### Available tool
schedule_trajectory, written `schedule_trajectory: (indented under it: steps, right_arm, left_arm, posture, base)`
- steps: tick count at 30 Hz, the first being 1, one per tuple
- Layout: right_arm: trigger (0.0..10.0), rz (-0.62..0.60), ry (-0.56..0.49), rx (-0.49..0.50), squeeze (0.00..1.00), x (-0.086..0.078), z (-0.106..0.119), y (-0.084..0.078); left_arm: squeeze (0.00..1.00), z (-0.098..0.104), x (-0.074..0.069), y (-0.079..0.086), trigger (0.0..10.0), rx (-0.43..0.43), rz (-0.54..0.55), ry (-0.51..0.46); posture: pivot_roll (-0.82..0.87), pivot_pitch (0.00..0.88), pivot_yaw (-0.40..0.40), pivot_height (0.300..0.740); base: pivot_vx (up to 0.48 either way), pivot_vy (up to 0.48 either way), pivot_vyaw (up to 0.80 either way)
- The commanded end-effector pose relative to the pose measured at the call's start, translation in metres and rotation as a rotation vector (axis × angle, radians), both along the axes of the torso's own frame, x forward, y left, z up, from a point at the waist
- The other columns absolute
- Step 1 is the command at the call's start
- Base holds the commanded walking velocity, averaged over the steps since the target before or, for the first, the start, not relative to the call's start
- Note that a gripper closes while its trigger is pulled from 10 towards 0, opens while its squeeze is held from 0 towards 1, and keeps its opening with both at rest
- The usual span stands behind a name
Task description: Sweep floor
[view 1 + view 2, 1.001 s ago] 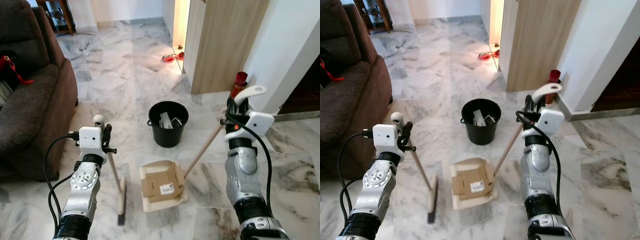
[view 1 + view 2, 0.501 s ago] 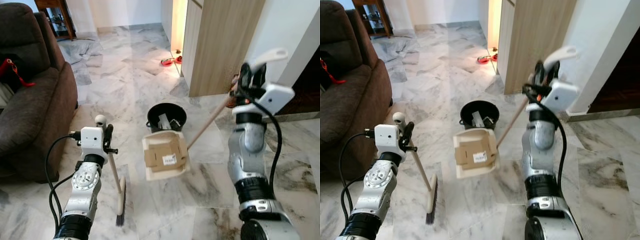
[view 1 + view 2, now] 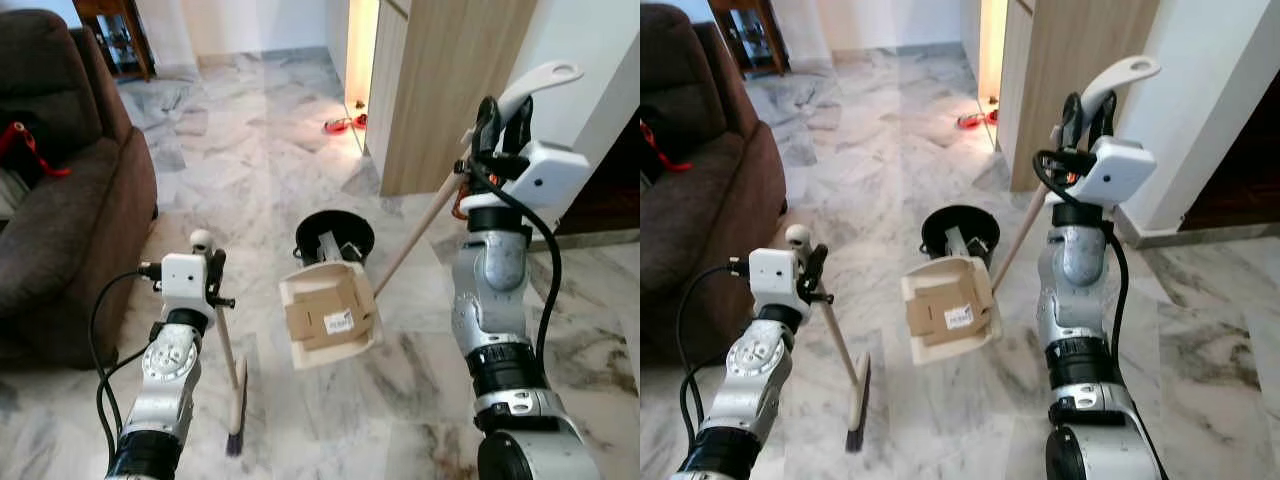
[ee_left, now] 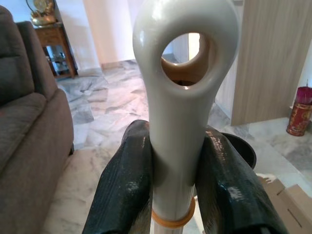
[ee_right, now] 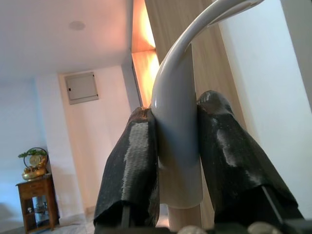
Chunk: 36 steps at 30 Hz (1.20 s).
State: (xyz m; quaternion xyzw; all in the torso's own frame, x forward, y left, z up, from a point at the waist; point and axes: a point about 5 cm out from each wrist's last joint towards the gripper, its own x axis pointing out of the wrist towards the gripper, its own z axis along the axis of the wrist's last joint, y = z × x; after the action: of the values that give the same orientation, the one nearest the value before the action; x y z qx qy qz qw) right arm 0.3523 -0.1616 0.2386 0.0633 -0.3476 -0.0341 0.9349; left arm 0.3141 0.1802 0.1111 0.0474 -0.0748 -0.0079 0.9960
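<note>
My right gripper [image 3: 503, 118] is raised at chest height, shut on the long wooden handle of a cream dustpan [image 3: 305, 355]. The dustpan hangs off the floor, just in front of a black bucket [image 3: 362, 228], and carries flattened cardboard [image 3: 325, 315]. In the right wrist view the fingers [image 5: 134, 161] clamp the handle's white curved end. My left gripper [image 3: 212, 268] is shut on the top of a broom handle [image 4: 183, 122]. The broom stands nearly upright, and its brush head [image 3: 237, 415] rests on the marble floor beside my left arm.
A brown sofa [image 3: 60, 200] fills the left side. A wooden cabinet [image 3: 450, 90] and a white wall stand behind the bucket on the right, with a red canister [image 4: 298, 109] at their foot. Small red items [image 3: 345, 123] lie far down the corridor.
My right arm has lifted the dustpan with the cardboard off the floor and carried it up to the bucket. The broom and left arm have hardly moved.
</note>
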Motion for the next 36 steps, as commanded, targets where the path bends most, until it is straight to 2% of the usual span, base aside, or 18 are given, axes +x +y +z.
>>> schedule_trajectory:
  steps: [1,27,31,36]
  right_arm:
    - [10.0,0.006,-0.111,0.008,0.00,-0.0050,0.0229,0.0038]
    - [10.0,0.032,-0.103,-0.007,0.00,-0.0074,0.0213,0.0096]
    - [10.0,0.036,-0.090,-0.017,0.00,-0.0066,0.0191,0.0107]
    - [10.0,0.054,-0.082,-0.003,0.00,-0.0068,0.0168,0.0118]
  left_arm:
    - [0.00,0.0139,0.0034,-0.0016,10.0,0.020,-0.015,-0.063]
    - [0.00,0.0141,0.0043,-0.0035,10.0,0.015,-0.022,-0.069]
    - [0.00,0.0138,0.0044,-0.0035,10.0,0.017,-0.023,-0.069]
    - [0.00,0.0140,0.0046,-0.0035,10.0,0.018,-0.025,-0.068]
  posture:
    - [0.08,0.020,0.050,0.740]
    - [0.08,0.000,0.045,0.740]
    - [0.08,0.000,0.045,0.740]
    - [0.09,0.000,0.045,0.740]
  base:
    - [0.386,0.000,0.00]
    - [0.388,0.000,0.00]
    - [0.392,0.000,0.58]
    - [0.392,0.000,0.00]
